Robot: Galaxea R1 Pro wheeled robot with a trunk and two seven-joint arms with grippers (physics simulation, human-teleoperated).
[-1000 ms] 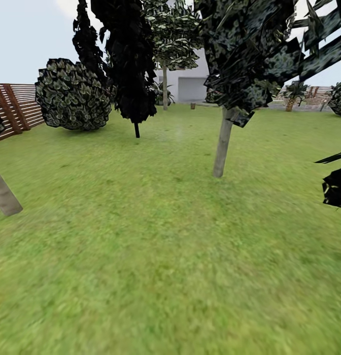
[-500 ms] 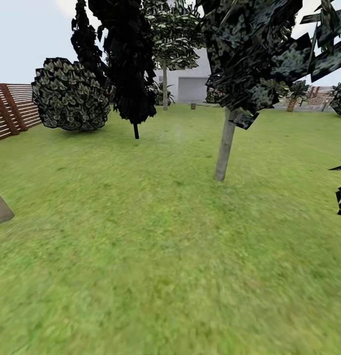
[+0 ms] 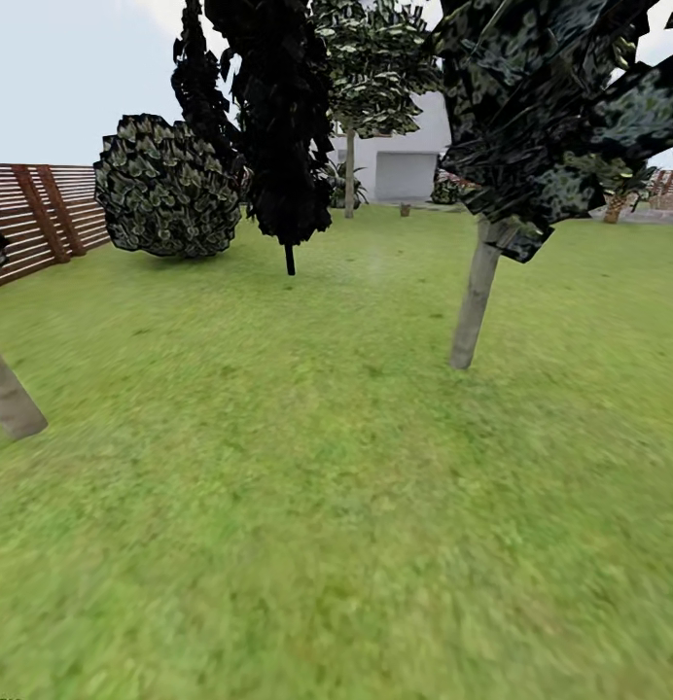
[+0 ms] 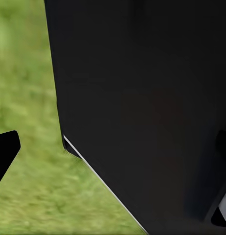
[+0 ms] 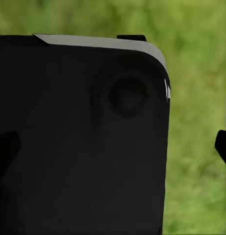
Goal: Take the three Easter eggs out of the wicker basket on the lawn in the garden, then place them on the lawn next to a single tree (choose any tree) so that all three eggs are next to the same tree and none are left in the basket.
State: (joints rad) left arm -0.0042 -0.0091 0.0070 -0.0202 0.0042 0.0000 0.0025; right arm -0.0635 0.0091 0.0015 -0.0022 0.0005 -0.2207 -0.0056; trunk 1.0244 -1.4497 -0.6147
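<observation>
Just rolling over the lawn here, no basket or eggs anywhere I can spot. Risk: I drift toward the skinny tree or the stump-like trunk and clip one. Honestly can't tell if either claw is clenched or released, my own dark body blocks both wrist views

We have swung our head view leftward: the pale-trunked tree, the round bush and the fence all sit further right, and a second trunk shows more fully.
</observation>
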